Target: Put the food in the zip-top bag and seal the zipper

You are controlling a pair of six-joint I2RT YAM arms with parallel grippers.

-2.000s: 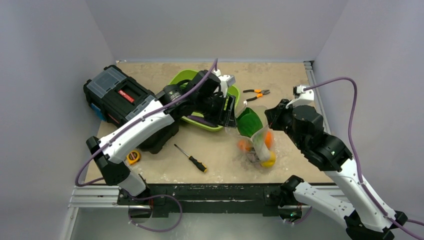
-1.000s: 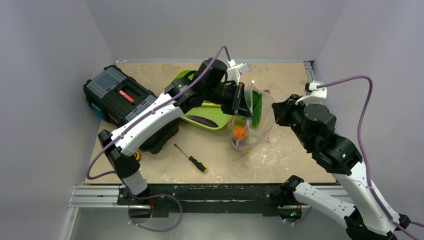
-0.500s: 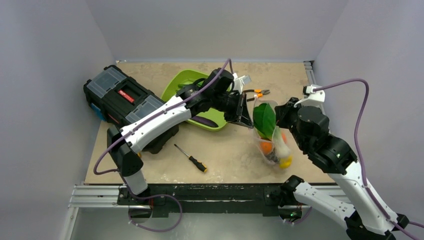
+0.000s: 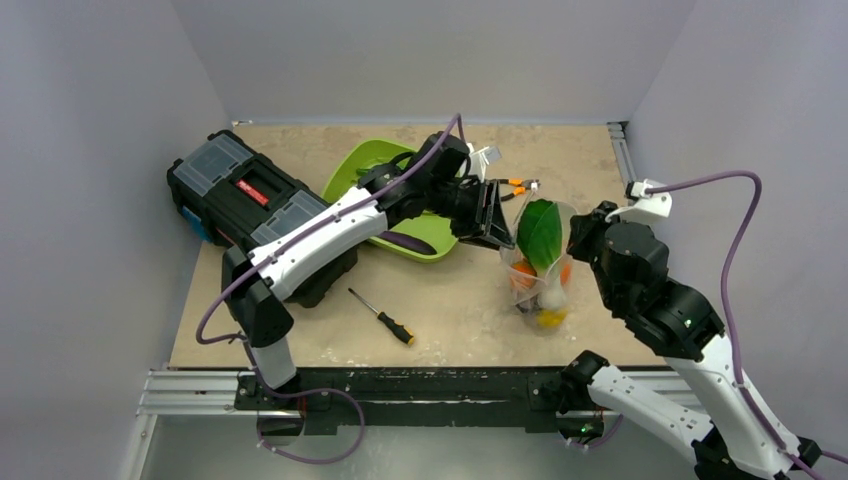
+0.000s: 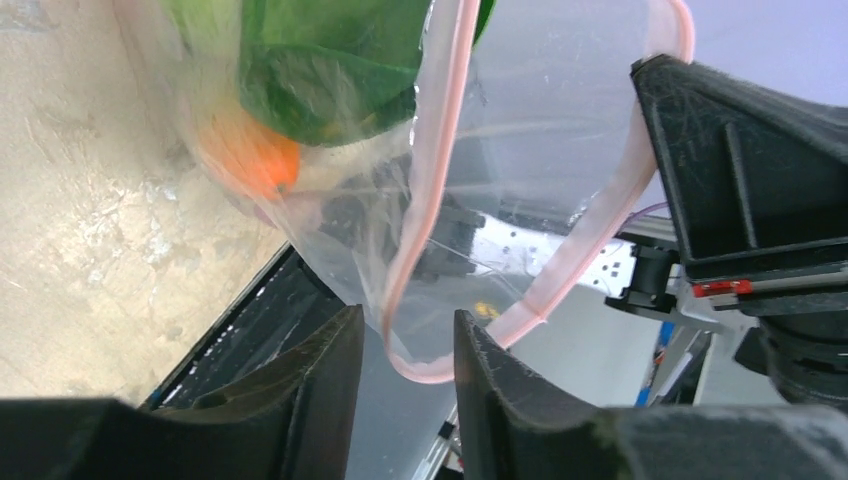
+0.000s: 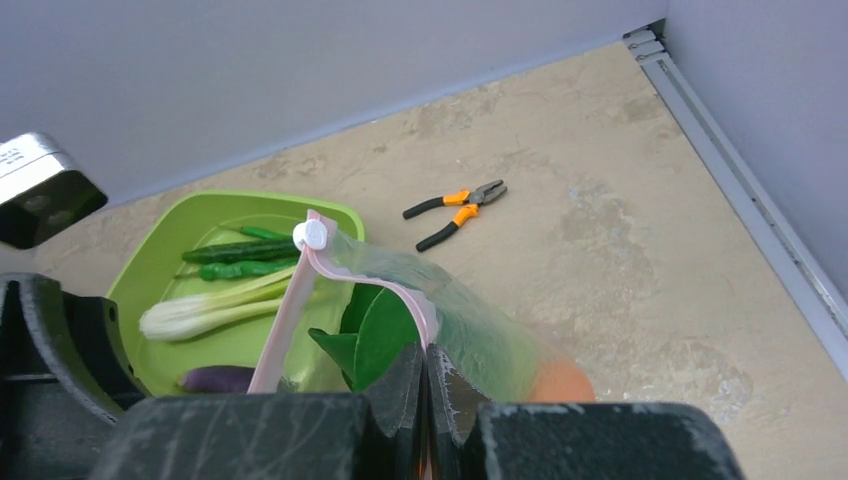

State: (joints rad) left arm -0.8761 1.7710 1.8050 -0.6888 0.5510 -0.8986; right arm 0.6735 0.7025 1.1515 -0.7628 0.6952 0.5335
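Right tool (image 6: 424, 352) is clamped tight, jaws together on the pink zipper (image 6: 300, 300) at the right side of the mouth, so the zip-top bag (image 4: 540, 285) hangs upright from it, right of the middle of the surface (image 4: 440, 300); whether its bottom rests there I cannot tell. Left tool (image 5: 405, 330) sits at the bag's left side with its jaws partly apart: the bag's rim dips into the gap between them but is not pinched, and I cannot say for sure whether it touches either finger. The mouth gapes as a wide pink loop, unsealed, with the white slider (image 6: 310, 235) at the far end of the strip. Inside the bag I see a big green leaf (image 4: 540, 235) on top, an orange (image 4: 521, 281) below it on the left and a yellow lemon (image 4: 548, 318) at the very bottom. Left of the bag and a bit farther off is the lime-green tray (image 6: 165, 250), with food left in it: three long green vegetables (image 6: 240, 252) at the far side, a white-stemmed bok choy (image 6: 200, 312) nearer, and a purple eggplant (image 6: 215, 378) by the near rim. Orange-handled pliers (image 6: 455, 212) lie beyond the bag, a screwdriver (image 4: 383, 317) lies near left of it, and a black toolbox (image 4: 250, 195) stands at the left
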